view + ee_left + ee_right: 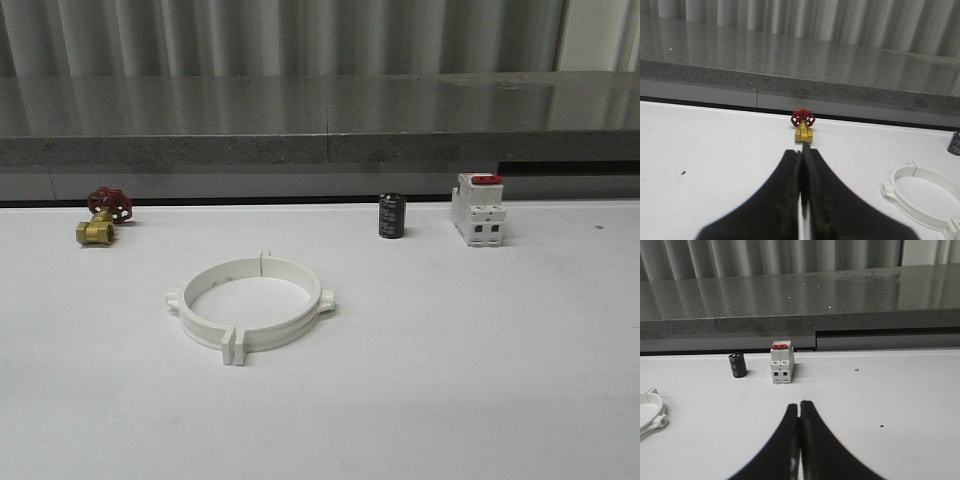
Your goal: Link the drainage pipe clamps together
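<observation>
The two white drainage pipe clamps [250, 303] lie on the white table left of centre, their ends meeting so that they form one wide ring with tabs at the front and back. Part of that ring [920, 200] shows in the left wrist view, and a short arc [650, 412] in the right wrist view. My left gripper [802, 152] is shut with nothing between its fingers, above bare table and apart from the ring. My right gripper [799, 404] is also shut and empty, over bare table.
A brass valve with a red handwheel [103, 215] sits at the back left. A small black cylinder [391, 216] and a white breaker with a red switch [477, 209] stand at the back right. A grey stone ledge [320, 120] runs behind the table.
</observation>
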